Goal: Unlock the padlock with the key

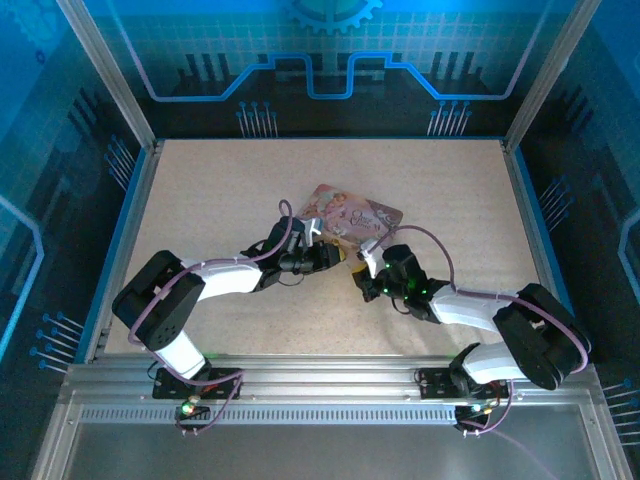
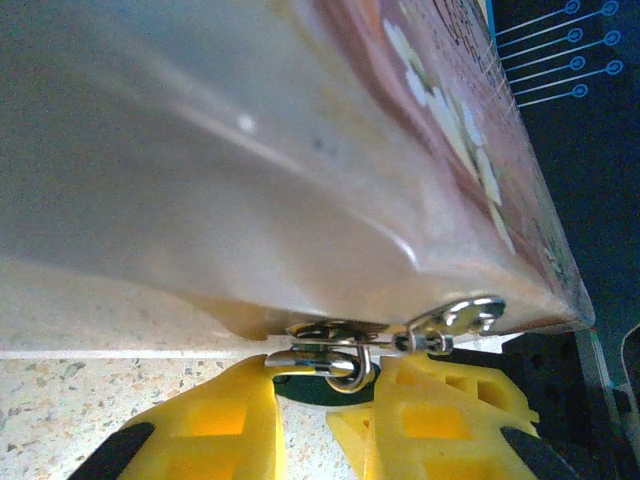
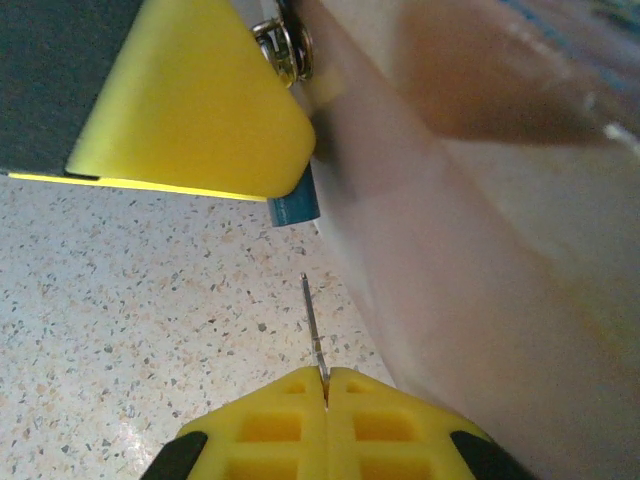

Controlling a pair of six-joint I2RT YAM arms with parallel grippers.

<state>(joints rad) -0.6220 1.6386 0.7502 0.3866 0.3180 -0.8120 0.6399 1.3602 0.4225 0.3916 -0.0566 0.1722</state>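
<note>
Closed right end effector (image 3: 325, 385) pinches key (image 3: 312, 320), blade pointing toward padlock (image 3: 293, 207); left end effector (image 2: 325, 388) clamps padlock.

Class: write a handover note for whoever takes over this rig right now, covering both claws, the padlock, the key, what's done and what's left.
Left claw: shut on the padlock, which hangs at the edge of the tin.
Right claw: shut on the key, blade pointing toward the padlock, short of it.
Done: both gripped, roughly lined up.
Left: insert key, turn, open the shackle.
</note>
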